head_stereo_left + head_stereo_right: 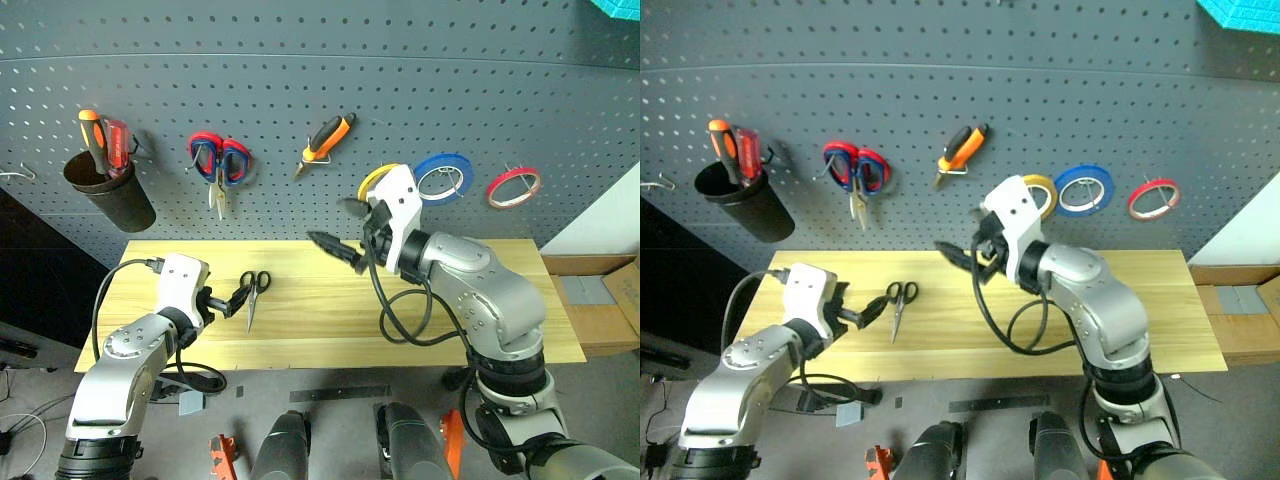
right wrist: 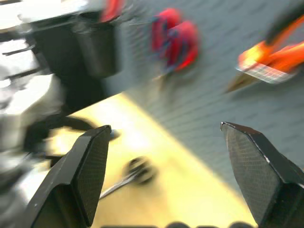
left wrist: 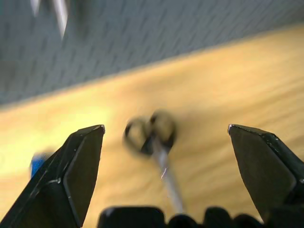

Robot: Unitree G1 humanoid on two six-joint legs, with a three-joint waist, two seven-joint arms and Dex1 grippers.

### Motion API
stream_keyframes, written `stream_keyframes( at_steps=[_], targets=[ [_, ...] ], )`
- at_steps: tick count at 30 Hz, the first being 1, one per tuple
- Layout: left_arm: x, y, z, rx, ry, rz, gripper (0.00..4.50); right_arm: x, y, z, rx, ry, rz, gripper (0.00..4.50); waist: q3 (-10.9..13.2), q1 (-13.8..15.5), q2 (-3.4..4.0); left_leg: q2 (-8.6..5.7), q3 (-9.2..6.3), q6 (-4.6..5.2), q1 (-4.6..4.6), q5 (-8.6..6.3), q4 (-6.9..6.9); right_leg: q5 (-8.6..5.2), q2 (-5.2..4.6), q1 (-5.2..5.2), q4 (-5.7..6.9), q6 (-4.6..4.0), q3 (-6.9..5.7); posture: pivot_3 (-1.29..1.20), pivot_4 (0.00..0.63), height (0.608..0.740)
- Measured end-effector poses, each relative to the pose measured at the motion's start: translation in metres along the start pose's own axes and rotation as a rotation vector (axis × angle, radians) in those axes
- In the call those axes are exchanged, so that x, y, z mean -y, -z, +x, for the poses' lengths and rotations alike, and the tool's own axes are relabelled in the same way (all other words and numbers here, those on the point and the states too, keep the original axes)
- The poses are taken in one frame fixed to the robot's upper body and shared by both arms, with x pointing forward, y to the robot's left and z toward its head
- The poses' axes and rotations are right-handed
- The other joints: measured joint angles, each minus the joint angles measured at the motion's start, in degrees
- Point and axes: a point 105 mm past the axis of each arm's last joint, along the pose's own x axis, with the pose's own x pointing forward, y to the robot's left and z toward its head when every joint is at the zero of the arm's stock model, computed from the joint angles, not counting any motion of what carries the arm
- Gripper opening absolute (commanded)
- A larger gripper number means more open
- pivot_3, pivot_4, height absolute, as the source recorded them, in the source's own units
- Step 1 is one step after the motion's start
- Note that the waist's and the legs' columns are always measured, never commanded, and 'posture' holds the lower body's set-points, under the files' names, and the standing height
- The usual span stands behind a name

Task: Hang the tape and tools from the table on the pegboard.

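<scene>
Small black-handled scissors (image 1: pixel 254 290) lie on the wooden table (image 1: pixel 330 335), left of its middle, handles toward the pegboard (image 1: pixel 300 60). My left gripper (image 1: pixel 235 297) hovers just left of them, open; in the left wrist view the scissors (image 3: pixel 154 137) lie ahead between the spread fingers (image 3: pixel 83 156). My right gripper (image 1: pixel 338 228) is raised over the table's middle, pointing left, open and empty. The yellow tape (image 1: pixel 1045 186) hangs on the pegboard behind the right wrist, partly hidden by it. The orange-and-black pliers (image 1: pixel 328 140) hang on a hook.
On the pegboard hang a black cup (image 1: pixel 108 190) with orange and red screwdrivers, red-and-blue scissors (image 1: pixel 220 162), a blue roll (image 1: pixel 443 177) and a red roll (image 1: pixel 514 186). A cardboard box (image 1: pixel 600 300) stands right of the table.
</scene>
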Motion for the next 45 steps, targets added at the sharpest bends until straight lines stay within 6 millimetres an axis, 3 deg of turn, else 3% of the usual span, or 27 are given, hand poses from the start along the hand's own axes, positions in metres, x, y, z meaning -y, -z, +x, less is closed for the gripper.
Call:
stream_keyframes(
  at_steps=[4, 12, 17, 25, 29, 39, 45],
  targets=[
    [-0.009, 0.02, 0.009, -0.13, -0.078, -0.036, 4.5, -0.006, 0.021, -0.001, -0.092, -0.028, 0.048, 3.76, 0.0, 0.0, 0.0, 0.01, -0.02, -0.01, -0.02, 0.0, 0.0, 0.0, 0.0, -0.02, 0.01, 0.0, -0.02, 0.02, 0.21, 0.74],
    [0.005, 0.05, 0.032, -0.289, -0.076, -0.054, 4.5, -0.02, 0.038, 0.001, -0.186, -0.086, 0.022, 3.76, 0.0, 0.0, -0.01, 0.0, -0.02, -0.01, -0.06, 0.0, 0.0, 0.0, -0.01, -0.04, -0.04, 0.0, -0.04, 0.02, 0.219, 0.74],
    [0.007, 0.054, 0.048, -0.318, -0.098, -0.092, 4.5, -0.031, 0.054, -0.001, -0.262, -0.156, -0.095, 3.76, 0.0, 0.0, -0.02, -0.02, -0.03, -0.01, -0.08, 0.0, 0.02, -0.01, -0.04, -0.03, -0.06, 0.02, -0.07, 0.01, 0.222, 0.74],
    [0.004, 0.051, 0.066, -0.319, -0.114, -0.092, 4.5, -0.038, 0.055, 0.001, -0.257, -0.19, -0.136, 3.76, 0.0, 0.0, -0.04, -0.02, -0.05, -0.02, -0.12, 0.0, 0.02, 0.0, -0.05, -0.05, -0.1, 0.02, -0.08, -0.01, 0.224, 0.74],
    [0.004, 0.051, 0.071, -0.313, -0.11, -0.106, 3.63, -0.037, 0.055, 0.001, -0.262, -0.188, -0.138, 3.81, 0.0, 0.0, -0.04, -0.02, -0.06, -0.02, -0.13, 0.0, 0.01, 0.0, -0.06, -0.04, -0.14, 0.02, -0.09, -0.01, 0.223, 0.74],
    [0.008, 0.049, 0.078, -0.298, -0.082, -0.076, 0.13, -0.032, 0.058, 0.0, -0.278, -0.183, -0.123, 3.81, 0.0, 0.0, -0.05, -0.02, -0.05, -0.02, -0.1, 0.0, 0.02, 0.0, -0.06, -0.02, -0.12, 0.02, -0.09, -0.03, 0.211, 0.74],
    [0.007, 0.053, 0.075, -0.275, -0.075, -0.046, 0.09, -0.025, 0.057, -0.002, -0.269, -0.17, -0.157, 3.81, 0.0, -0.2, -0.05, -0.02, -0.03, -0.02, -0.1, 0.0, 0.01, 0.0, -0.06, -0.03, -0.15, 0.02, -0.07, -0.04, 0.207, 0.74]
  ],
)
